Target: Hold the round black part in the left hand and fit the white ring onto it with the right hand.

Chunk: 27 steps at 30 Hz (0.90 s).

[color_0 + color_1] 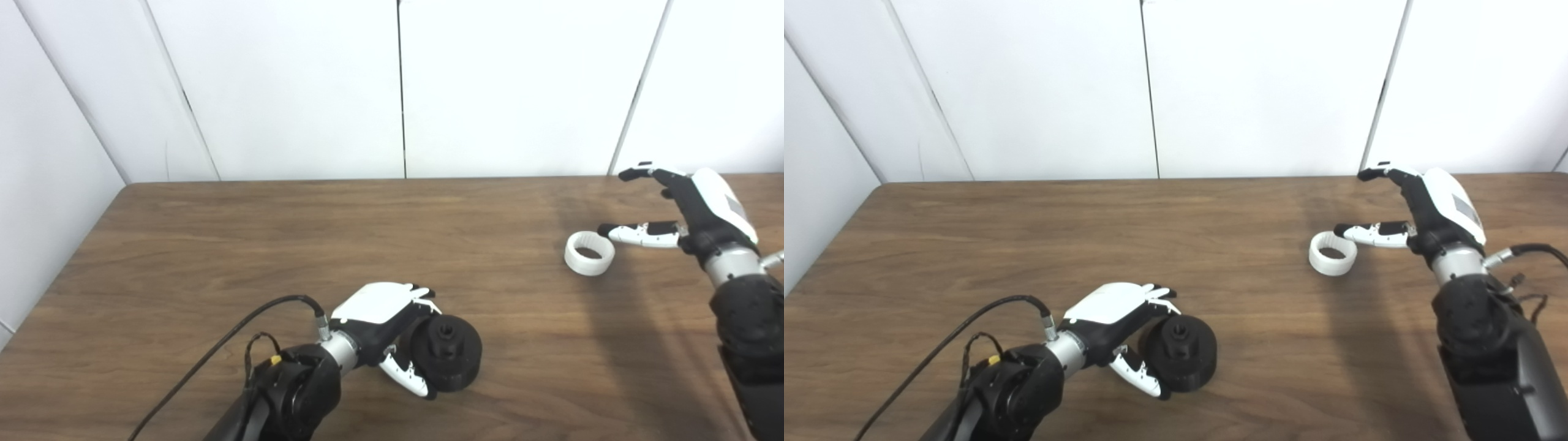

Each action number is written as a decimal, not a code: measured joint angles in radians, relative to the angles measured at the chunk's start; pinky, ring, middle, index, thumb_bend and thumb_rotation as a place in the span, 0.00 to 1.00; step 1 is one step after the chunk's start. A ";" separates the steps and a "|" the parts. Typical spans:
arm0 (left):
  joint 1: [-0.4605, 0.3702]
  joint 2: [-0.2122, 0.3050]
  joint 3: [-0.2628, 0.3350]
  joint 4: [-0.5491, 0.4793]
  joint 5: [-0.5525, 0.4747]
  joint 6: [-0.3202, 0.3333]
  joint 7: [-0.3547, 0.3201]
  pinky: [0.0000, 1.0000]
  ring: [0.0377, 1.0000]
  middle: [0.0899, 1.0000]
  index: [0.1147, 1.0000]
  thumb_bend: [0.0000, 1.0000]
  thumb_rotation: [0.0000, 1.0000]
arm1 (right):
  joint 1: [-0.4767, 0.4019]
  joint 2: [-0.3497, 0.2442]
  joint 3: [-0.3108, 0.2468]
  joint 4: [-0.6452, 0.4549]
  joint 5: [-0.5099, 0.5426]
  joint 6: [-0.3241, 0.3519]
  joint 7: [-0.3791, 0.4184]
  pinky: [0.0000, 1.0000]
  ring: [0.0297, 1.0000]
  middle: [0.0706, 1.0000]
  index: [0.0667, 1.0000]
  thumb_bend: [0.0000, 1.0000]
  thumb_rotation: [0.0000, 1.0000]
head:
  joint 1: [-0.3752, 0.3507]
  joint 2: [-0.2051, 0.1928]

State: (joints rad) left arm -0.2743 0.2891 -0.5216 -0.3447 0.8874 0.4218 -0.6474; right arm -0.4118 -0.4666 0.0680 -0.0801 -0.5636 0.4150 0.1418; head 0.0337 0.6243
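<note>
Just one white ring (588,252), one round black part (447,352).

Both views look down and forward from the robot's head, side by side, over the wooden bench (392,245) toward the white panelled wall (294,86) behind it. The arms enter from the bottom edge, close to the lenses. Both views share nearly the whole benchtop; the right eye view sits slightly rightward, so everything appears shifted left in it.

left hand (386,318) — white shell, black fingers | right hand (692,214) — same | silver wrists | black cables
</note>
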 measured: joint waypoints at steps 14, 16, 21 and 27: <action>0.011 -0.005 0.017 0.005 -0.003 -0.014 0.009 1.00 1.00 0.97 0.68 0.83 0.22 | -0.106 -0.076 0.096 0.203 -0.034 -0.028 0.085 0.96 0.99 0.95 0.75 0.93 0.31 | -0.009 -0.003; 0.011 -0.005 0.018 0.005 -0.003 -0.016 0.009 1.00 1.00 0.97 0.69 0.83 0.23 | -0.111 -0.080 0.101 0.204 -0.036 -0.028 0.091 0.96 0.99 0.95 0.74 0.94 0.31 | -0.009 -0.003; 0.011 -0.005 0.019 0.005 -0.003 -0.016 0.008 1.00 1.00 0.97 0.69 0.83 0.22 | -0.126 -0.081 0.127 0.204 -0.047 -0.024 0.138 0.97 1.00 0.95 0.74 0.93 0.33 | -0.008 -0.002; 0.012 -0.008 0.020 0.006 -0.003 -0.017 0.009 1.00 1.00 0.97 0.67 0.83 0.22 | -0.128 -0.082 0.156 0.203 -0.048 -0.023 0.191 0.95 0.99 0.94 0.74 0.93 0.34 | -0.008 0.000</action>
State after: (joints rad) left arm -0.2625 0.2809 -0.5014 -0.3386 0.8846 0.4053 -0.6384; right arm -0.5397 -0.5482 0.2242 0.1232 -0.6119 0.3919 0.3332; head 0.0261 0.6243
